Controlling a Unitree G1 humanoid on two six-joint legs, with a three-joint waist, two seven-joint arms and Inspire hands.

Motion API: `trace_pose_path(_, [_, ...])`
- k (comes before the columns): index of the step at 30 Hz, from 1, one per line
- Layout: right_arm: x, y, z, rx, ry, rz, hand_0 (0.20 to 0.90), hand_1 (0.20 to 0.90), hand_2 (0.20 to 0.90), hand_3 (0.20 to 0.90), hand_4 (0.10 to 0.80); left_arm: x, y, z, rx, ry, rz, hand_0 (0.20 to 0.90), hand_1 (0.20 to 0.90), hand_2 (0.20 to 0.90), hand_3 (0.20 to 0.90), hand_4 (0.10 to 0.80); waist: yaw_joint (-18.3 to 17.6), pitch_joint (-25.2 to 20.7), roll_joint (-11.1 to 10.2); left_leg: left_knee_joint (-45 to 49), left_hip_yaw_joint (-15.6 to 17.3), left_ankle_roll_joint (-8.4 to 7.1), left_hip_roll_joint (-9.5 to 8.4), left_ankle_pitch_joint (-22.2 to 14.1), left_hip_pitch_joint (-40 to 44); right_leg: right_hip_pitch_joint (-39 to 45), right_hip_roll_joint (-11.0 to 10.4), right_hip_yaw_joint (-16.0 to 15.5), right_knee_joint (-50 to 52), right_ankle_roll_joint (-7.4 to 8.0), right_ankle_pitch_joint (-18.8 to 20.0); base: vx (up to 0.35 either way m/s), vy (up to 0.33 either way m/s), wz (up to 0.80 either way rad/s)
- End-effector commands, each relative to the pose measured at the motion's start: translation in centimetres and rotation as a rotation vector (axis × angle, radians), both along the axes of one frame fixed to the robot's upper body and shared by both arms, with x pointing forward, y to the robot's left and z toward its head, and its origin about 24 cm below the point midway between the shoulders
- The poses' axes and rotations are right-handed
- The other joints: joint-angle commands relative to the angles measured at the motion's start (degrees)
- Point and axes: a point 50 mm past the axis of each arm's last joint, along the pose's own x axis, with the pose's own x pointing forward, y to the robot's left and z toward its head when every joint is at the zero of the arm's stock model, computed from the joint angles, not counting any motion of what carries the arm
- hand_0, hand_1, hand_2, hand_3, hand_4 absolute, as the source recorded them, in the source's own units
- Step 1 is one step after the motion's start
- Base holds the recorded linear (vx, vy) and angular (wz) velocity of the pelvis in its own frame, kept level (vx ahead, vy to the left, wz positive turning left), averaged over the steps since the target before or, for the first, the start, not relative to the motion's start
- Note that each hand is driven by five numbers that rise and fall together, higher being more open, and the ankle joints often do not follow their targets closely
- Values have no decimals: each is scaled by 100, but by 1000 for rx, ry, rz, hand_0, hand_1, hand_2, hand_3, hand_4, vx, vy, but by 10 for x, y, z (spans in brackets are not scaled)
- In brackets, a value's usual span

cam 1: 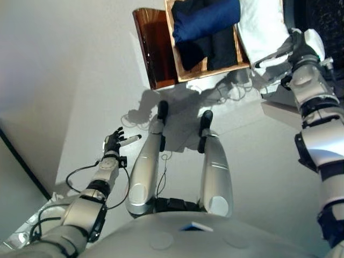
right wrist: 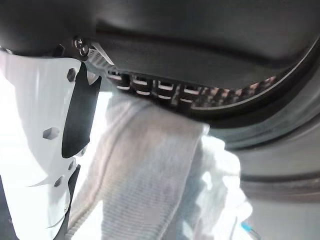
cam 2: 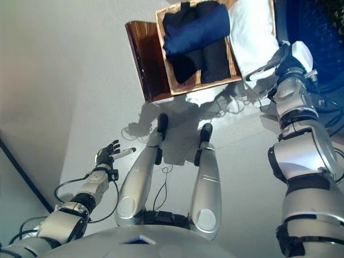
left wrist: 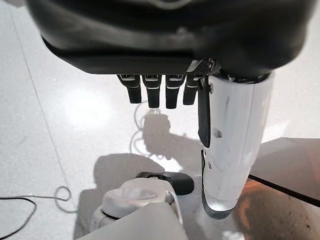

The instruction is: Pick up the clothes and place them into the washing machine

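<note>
The right hand [right wrist: 75,115] is up high by the washing machine [right wrist: 280,125] and it is open over a white cloth [right wrist: 150,175]. In the right wrist view the fingers [right wrist: 150,85] are spread open at the top of the cloth and the white thumb sits beside it, but the cloth is not gripped and lies by the open hand. Just past the fingers is the round dark door ring of the machine, with the shiny drum full of little holes behind it. The cloth is right at that opening, but I cannot tell if any of it is inside yet. In the head views the same white cloth [cam 2: 252,37] spreads out next to the right hand [cam 2: 287,56]. Beside that hand, on the side nearer the other arm, is a wooden basket [cam 1: 209,72]. A dark blue cloth [cam 1: 207,19] lies rolled in it, on top of black clothes [cam 1: 209,48]. A brown box [cam 1: 153,48] sits touching the far side of the basket. The left hand [cam 1: 114,142] is low and well away from the basket, over the pale floor [cam 1: 70,80]. Its fingers [left wrist: 155,95] are loose and spread, and it holds nothing.
</note>
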Motion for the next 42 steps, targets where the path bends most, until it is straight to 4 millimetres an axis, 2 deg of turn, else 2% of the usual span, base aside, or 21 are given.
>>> trace_pose_path(1, [-3, -21, 41, -63, -123, -89, 900, 900, 900, 900, 800, -4, 21, 4, 62, -17, 55, 900, 900, 900, 900, 800, 106, -238, -37, 1041, -3, -41, -246, -950, -237, 208, 181, 0, -285, 65, 41, -8, 12, 12])
trace_pose_path(6, [-5, -29, 62, -108, -139, -119, 900, 900, 900, 900, 800, -2, 20, 8, 40, -52, 65, 900, 900, 900, 900, 800, 226, -229, 34, 992, -23, -13, -298, -913, -441, -1, 147, -38, -289, 62, 49, -6, 8, 5])
trace_pose_path(9, [-6, -31, 66, -103, -152, -127, 900, 900, 900, 900, 800, -3, 18, 7, 34, -55, 67, 900, 900, 900, 900, 800, 263, -219, 66, 940, -34, -1, -329, -873, -501, -90, 134, -24, -292, 76, 69, 38, 0, 0])
trace_pose_path(10, [-7, -32, 66, -104, -146, -131, 900, 900, 900, 900, 800, -4, 17, 6, 32, -48, 62, 900, 900, 900, 900, 800, 283, -236, 75, 997, -63, -8, -321, -1080, -441, -39, 150, -4, -216, 93, -126, 118, -13, 2])
trace_pose_path(11, [-8, -34, 69, -106, -140, -142, 900, 900, 900, 900, 800, -5, 16, 5, 30, -42, 56, 900, 900, 900, 900, 800, 302, -244, 90, 953, -69, -8, -332, -1059, -441, -61, 153, -7, -226, 87, -130, 32, 6, 6])
trace_pose_path(12, [-8, -35, 73, -105, -147, -149, 900, 900, 900, 900, 800, -4, 16, 5, 28, -43, 58, 900, 900, 900, 900, 800, 305, -235, 98, 871, -54, 1, -343, -833, -517, -129, 135, -23, -303, 63, 56, 38, 17, 7])
trace_pose_path(13, [-11, -40, 74, -106, -130, -171, 900, 900, 900, 900, 800, -5, 16, 4, 26, -38, 56, 900, 900, 900, 900, 800, 359, -274, 132, 902, -77, -8, -351, -1042, -467, -102, 152, -6, -224, 64, -161, 37, 16, 6])
trace_pose_path(16, [-15, -47, 82, -136, -122, -193, 900, 900, 900, 900, 800, -8, 14, 3, 23, -33, 48, 900, 900, 900, 900, 800, 446, -311, 174, 858, -95, -4, -379, -1020, -508, -158, 135, -8, -228, 62, -167, 63, -5, 3])
trace_pose_path(17, [-15, -48, 84, -135, -129, -196, 851, 851, 851, 851, 765, -8, 14, 2, 18, -32, 47, 900, 900, 900, 900, 800, 456, -319, 190, 833, -104, -3, -389, -1003, -509, -157, 132, -5, -243, 63, -159, 50, -8, 1])
trace_pose_path(18, [-17, -49, 83, -137, -127, -200, 420, 420, 420, 420, 457, -9, 12, 2, 13, -33, 43, 900, 900, 900, 900, 800, 467, -320, 211, 782, -118, -4, -392, -980, -492, -155, 125, -2, -258, 68, -152, 39, -1, -1])
trace_pose_path(19, [-18, -51, 82, -141, -118, -205, 365, 365, 365, 365, 418, -9, 10, 1, 8, -32, 39, 900, 900, 900, 900, 800, 469, -319, 223, 735, -125, -4, -399, -955, -470, -147, 126, 1, -275, 71, -142, 39, -8, 0])
trace_pose_path(20, [-18, -52, 83, -143, -117, -206, 200, 200, 200, 200, 300, -9, 9, 1, 7, -31, 33, 900, 900, 900, 900, 800, 471, -322, 231, 683, -132, -8, -399, -935, -446, -137, 122, -3, -297, 72, -142, 0, 0, 0])
trace_pose_path(29, [-18, -52, 82, -129, -124, -199, 200, 200, 200, 200, 300, -7, 10, 3, 10, -40, 35, 900, 900, 900, 900, 800, 492, -355, 267, 619, -161, -36, -459, -881, -428, -141, 140, -6, -303, 34, -136, 4, 0, 0])
trace_pose_path(31, [-16, -49, 76, -103, -118, -191, 200, 200, 200, 200, 300, -9, 11, 1, 15, -28, 40, 900, 900, 900, 900, 800, 474, -388, 271, 510, -175, -47, -455, -828, -360, -104, 150, -23, -342, 37, -119, -42, -6, 3])
trace_pose_path(32, [-16, -48, 76, -86, -131, -188, 200, 200, 200, 200, 300, -9, 13, 1, 15, -33, 46, 900, 900, 900, 900, 800, 471, -377, 274, 419, -156, -42, -459, -604, -403, -128, 134, -51, -452, 26, 88, -92, 0, 7])
trace_pose_path(35, [-14, -46, 74, -55, -142, -182, 200, 200, 200, 200, 300, -11, 14, 0, 16, -24, 55, 900, 900, 900, 900, 800, 470, -391, 270, 348, -153, -43, -447, -581, -330, -69, 144, -52, -506, 24, 103, -29, -1, 4])
trace_pose_path(39, [-15, -47, 68, 75, -204, -191, 200, 200, 200, 200, 300, -14, 18, -2, 19, -18, 69, 900, 900, 900, 900, 800, 480, -430, 276, 290, -150, -42, -443, -556, -238, 29, 148, -47, -574, 24, 124, 0, 0, 0])
trace_pose_path(40, [-16, -47, 63, 190, -265, -203, 200, 200, 200, 200, 300, -17, 17, -4, 15, -9, 73, 900, 900, 900, 900, 800, 476, -478, 282, 215, -161, -51, -437, -542, -127, 116, 141, -50, -622, 31, 131, 0, 0, 0])
trace_pose_path(41, [-16, -47, 63, 190, -265, -204, 200, 200, 200, 200, 300, -17, 18, -4, 16, -9, 73, 900, 900, 900, 900, 800, 478, -477, 280, 213, -160, -51, -437, -541, -123, 120, 141, -49, -624, 31, 131, 49, -6, 0])
trace_pose_path(42, [-18, -49, 56, 330, -331, -227, 200, 200, 200, 200, 300, -19, 17, -5, 11, -8, 73, 900, 900, 900, 900, 800, 473, -520, 312, 115, -155, -60, -444, -524, -2, 231, 140, -53, -697, 36, 130, 0, 0, 0])
